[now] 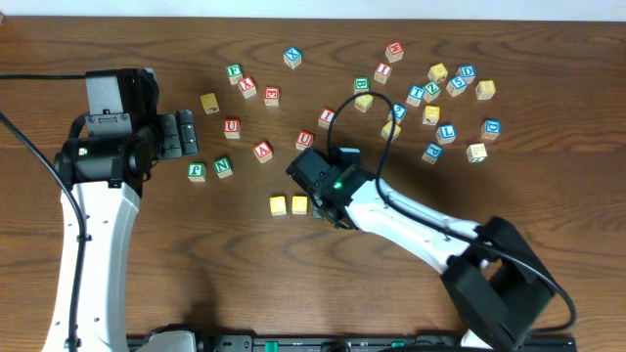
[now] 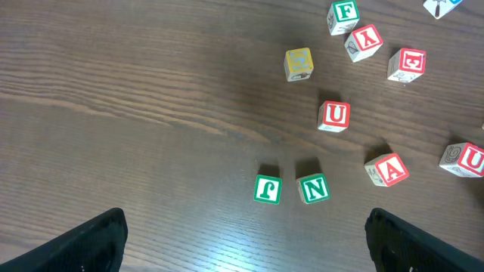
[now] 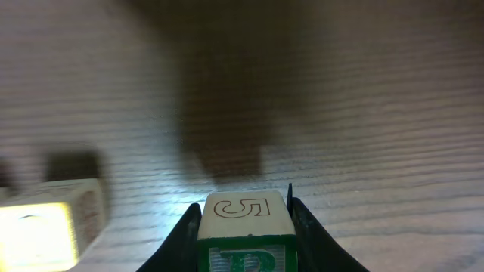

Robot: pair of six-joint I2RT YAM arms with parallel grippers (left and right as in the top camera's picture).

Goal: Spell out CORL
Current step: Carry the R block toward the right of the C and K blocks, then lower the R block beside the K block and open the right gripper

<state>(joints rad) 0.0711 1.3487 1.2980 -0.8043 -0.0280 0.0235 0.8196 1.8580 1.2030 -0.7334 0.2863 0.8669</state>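
Observation:
Two yellow-faced cubes [image 1: 279,205] [image 1: 299,204] lie side by side on the wooden table. Just to their right my right gripper [image 1: 321,203] is shut on the green R cube [image 3: 243,227], whose white top face shows an outlined 5. It hangs low over the wood, and one yellow cube [image 3: 45,227] shows blurred to its left. The gripper hides the R cube from overhead. The blue L cube [image 1: 447,132] sits in the scattered group at the back right. My left gripper [image 1: 181,134] [image 2: 246,242] is open and empty, hovering short of the green F [image 2: 267,188] and N [image 2: 313,188] cubes.
Red-lettered cubes U [image 2: 334,115], A [image 2: 387,169] and several others lie around the table's middle. A lone yellow cube [image 1: 208,102] sits near the left gripper. Several blue, yellow and green cubes cluster at the back right [image 1: 460,83]. A black cable [image 1: 377,127] arcs over the right arm.

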